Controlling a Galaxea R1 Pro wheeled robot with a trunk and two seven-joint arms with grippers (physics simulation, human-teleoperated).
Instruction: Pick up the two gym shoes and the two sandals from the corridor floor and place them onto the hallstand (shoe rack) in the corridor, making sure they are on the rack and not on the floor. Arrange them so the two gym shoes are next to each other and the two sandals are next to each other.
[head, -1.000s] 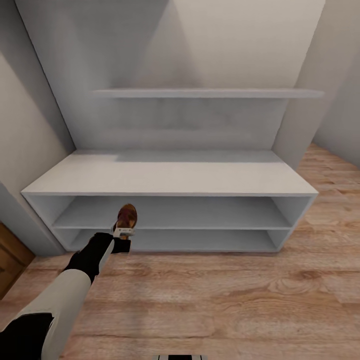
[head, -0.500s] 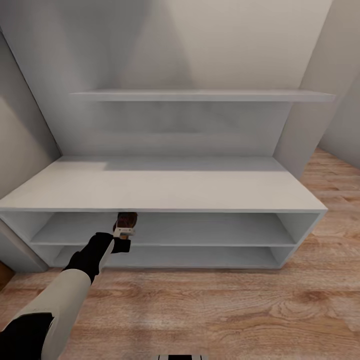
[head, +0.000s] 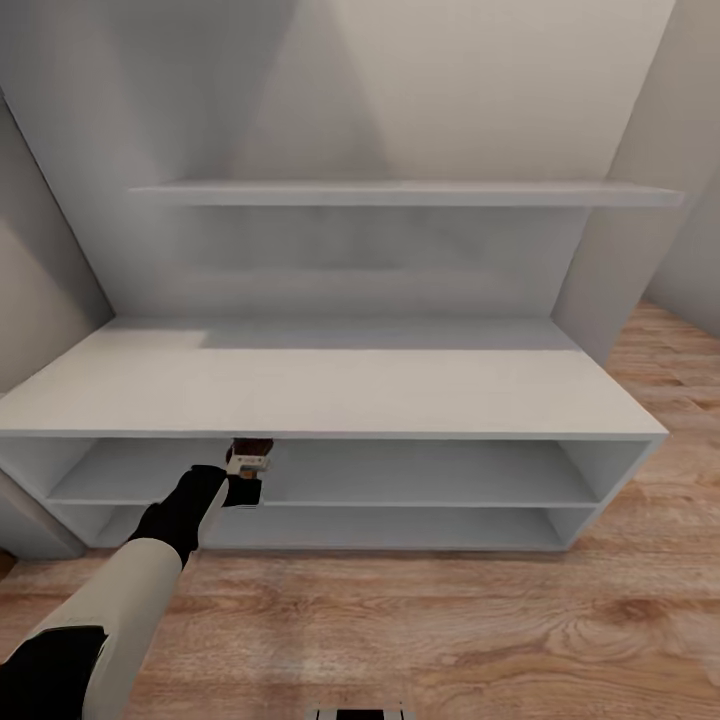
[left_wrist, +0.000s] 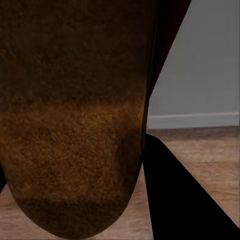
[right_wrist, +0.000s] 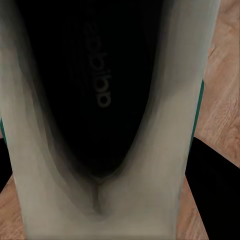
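Corridor with a wood-plank floor and the pale grey shoe rack against the wall, one long wall shelf above it. In the head view the left end effector is at the mouth of the upper open shelf, closed on a brown sandal whose front is tucked under the rack's top board.

Left wrist view: the sandal sits right in front of the lens, footbed side showing, with floor and a grey wall behind it. So that one's clamped.

Right wrist view: a cream sneaker with a dark inside fills the frame, green stripe at the edge, floor behind it. I'd say the right end effector has it gripped, though the fingers aren't clear.

For a clean placement I'd push the sandal further in, keep it level, lower it until the sole rests flat, then let go, leaving room beside it for its partner.

Compared with a second ago, the rack looks bigger and closer, so the camera has moved in, and less of the sandal shows now.
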